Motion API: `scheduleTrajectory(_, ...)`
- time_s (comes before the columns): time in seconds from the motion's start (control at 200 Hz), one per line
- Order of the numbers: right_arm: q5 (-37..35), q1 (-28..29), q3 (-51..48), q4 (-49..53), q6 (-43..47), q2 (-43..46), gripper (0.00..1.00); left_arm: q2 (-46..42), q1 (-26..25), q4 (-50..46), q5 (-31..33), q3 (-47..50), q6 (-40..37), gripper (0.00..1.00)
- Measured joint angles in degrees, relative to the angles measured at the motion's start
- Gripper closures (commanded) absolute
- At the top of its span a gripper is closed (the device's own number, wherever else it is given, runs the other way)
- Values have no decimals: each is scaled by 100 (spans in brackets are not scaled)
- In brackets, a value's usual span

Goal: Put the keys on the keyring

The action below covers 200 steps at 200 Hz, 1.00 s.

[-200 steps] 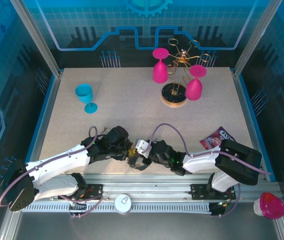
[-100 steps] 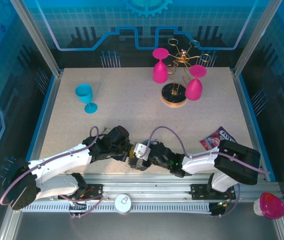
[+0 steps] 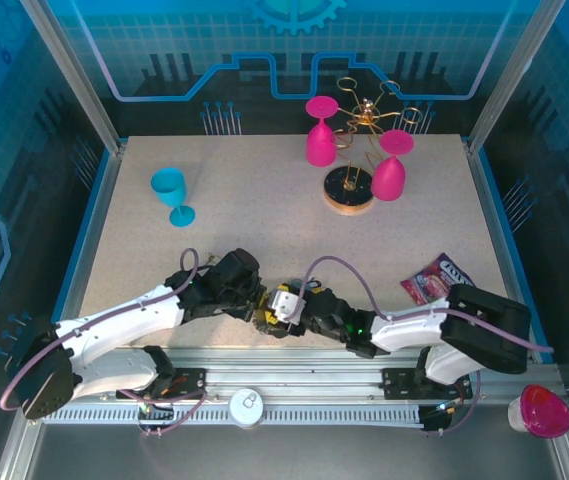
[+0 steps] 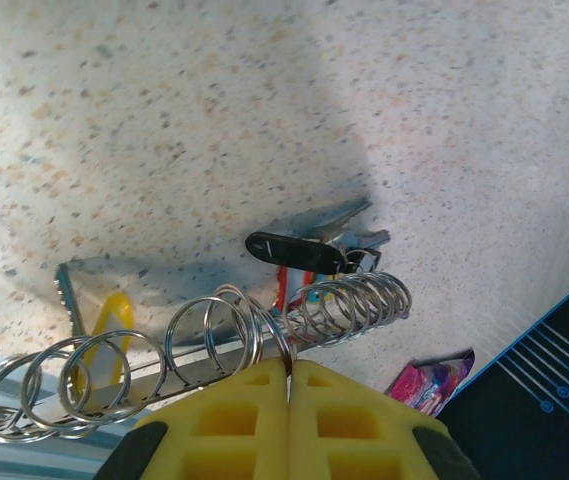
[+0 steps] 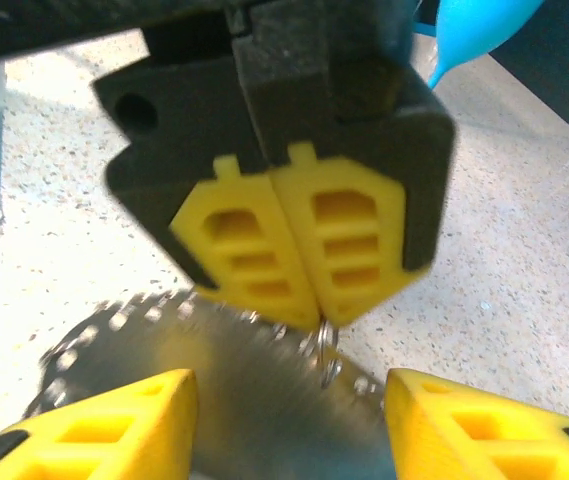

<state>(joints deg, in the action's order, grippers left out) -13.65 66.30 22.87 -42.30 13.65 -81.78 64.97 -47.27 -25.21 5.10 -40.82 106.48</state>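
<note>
Presently, my left claw (image 4: 289, 372) is clamped shut on the keyring (image 4: 204, 345), a silver wire coil running from 8 to 2 o'clock. Keys (image 4: 304, 252) with black and red heads cluster at its 2 o'clock end; a yellow key (image 4: 114, 318) sits toward 8. My right claw (image 5: 289, 415) gapes wide, facing the left, at the 6 o'clock edge of the bench (image 3: 264, 220).

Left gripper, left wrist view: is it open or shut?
Shut. On the left gripper, yellow fingers meet with no gap, pinching a loop of the coiled keyring.
</note>
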Motion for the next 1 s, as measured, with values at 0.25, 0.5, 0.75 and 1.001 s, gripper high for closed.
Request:
scheduleTrajectory(0.25, 1257, -1644, -109, 1628, -299, 2341, 51, 310, 201, -162, 210, -686, -1882, 100)
scheduleTrajectory(0.5, 2459, -2763, 428, 2846, -636, 2618, 54, 811, 278, -151, 98, -1499, -4046, 100)
scheduleTrajectory(0.75, 3263, -2927, 723, 3193, -608, 2157, 57, 951, 319, -125, -339, -1604, -5982, 100)
scheduleTrajectory(1.001, 3838, -2970, 811, 3130, -424, 1731, 67, 831, 319, 90, -625, -1550, -7814, 100)
